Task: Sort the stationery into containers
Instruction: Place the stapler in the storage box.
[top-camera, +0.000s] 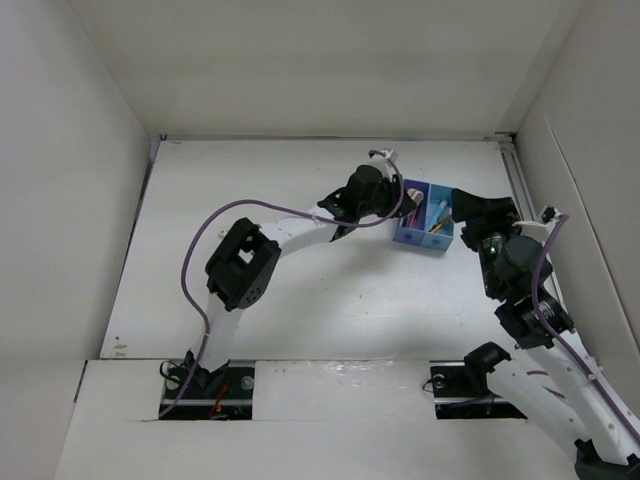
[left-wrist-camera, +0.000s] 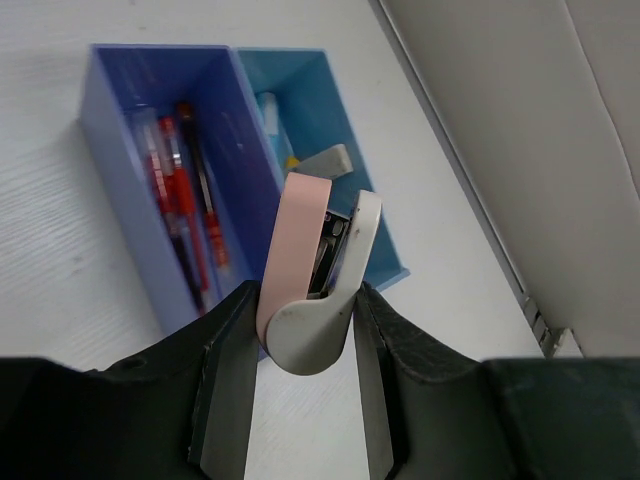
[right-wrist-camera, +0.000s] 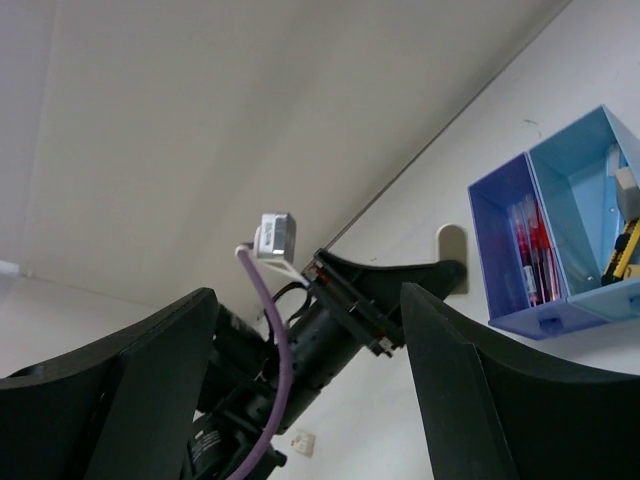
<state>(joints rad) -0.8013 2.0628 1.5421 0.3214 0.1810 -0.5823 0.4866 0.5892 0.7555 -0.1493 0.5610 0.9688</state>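
Left pincer (left-wrist-camera: 303, 315) clamped on pink-white stapler (left-wrist-camera: 305, 260), dark-blue tray (left-wrist-camera: 108, 150) with red pens (left-wrist-camera: 183, 225) just ahead, cyan tray (left-wrist-camera: 305, 75) beside, right pincer (right-wrist-camera: 305, 300) wide open, empty.

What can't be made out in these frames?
- Left wrist view: the light-blue tray contents sit partly behind the pink-and-white item in the left gripper. The dark-blue tray near end is behind that gripper.
- Top view: the held item is too small and masked by the gripper.
- Right wrist view: the light-blue tray is cut off by the right edge.

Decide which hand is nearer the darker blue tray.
Left. The left hand, gripping a pink item, hangs beside the darker blue tray; the open right hand sits beyond the cyan tray.
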